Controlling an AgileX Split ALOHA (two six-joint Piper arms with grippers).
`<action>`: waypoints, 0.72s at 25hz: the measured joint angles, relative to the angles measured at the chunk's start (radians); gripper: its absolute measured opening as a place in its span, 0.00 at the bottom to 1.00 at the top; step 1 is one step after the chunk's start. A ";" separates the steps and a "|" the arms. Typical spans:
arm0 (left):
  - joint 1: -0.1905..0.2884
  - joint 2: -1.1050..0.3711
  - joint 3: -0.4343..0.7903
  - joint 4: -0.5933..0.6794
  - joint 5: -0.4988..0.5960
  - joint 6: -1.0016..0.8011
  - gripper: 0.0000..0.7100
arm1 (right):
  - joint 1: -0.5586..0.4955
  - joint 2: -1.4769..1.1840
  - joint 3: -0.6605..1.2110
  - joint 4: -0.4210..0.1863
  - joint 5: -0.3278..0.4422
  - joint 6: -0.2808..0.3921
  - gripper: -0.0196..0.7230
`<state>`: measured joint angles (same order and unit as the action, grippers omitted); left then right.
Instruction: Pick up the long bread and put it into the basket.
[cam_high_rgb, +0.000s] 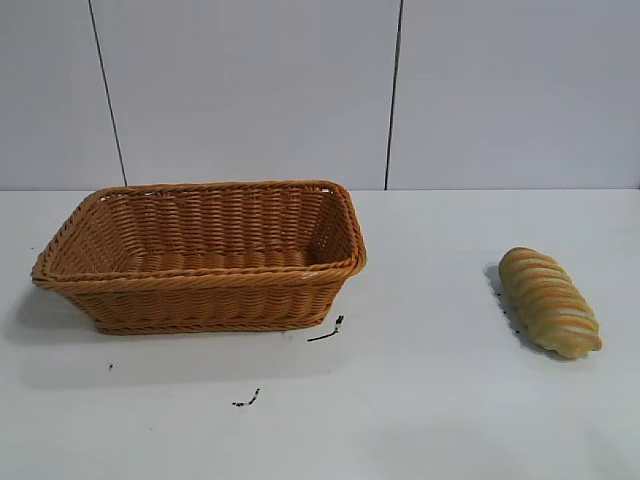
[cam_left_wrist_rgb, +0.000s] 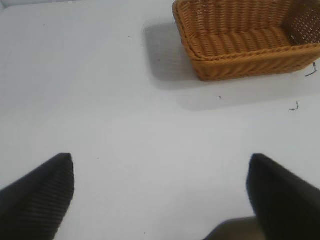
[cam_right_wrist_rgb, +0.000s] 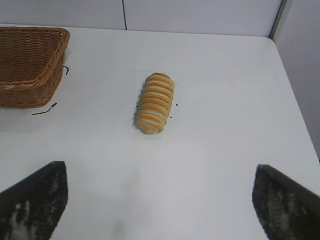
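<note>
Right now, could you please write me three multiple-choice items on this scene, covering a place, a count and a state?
1. Where is the long bread?
A. in the basket
B. on the table, right of the basket
C. left of the basket

2. How many loaves are visible?
A. one
B. two
C. three

3. What state is the right hand in?
A. open, holding nothing
B. shut on the bread
C. shut on the basket rim

Key: 1 B, it lies on the table apart from the basket. 2 A, only one shows. 3 A, its fingers stand wide apart short of the bread.
</note>
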<state>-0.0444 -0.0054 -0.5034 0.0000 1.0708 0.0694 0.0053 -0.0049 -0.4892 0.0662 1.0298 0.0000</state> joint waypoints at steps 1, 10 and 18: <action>0.000 0.000 0.000 0.000 0.000 0.000 0.98 | 0.000 0.000 0.000 0.000 0.000 0.000 0.96; 0.000 0.000 0.000 0.000 0.000 0.000 0.98 | 0.000 0.005 -0.005 -0.007 -0.003 0.000 0.96; 0.000 0.000 0.000 0.000 0.000 0.000 0.98 | 0.000 0.376 -0.156 -0.003 -0.009 0.000 0.96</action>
<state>-0.0444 -0.0054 -0.5034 0.0000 1.0708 0.0694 0.0053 0.3715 -0.6454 0.0629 1.0204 0.0000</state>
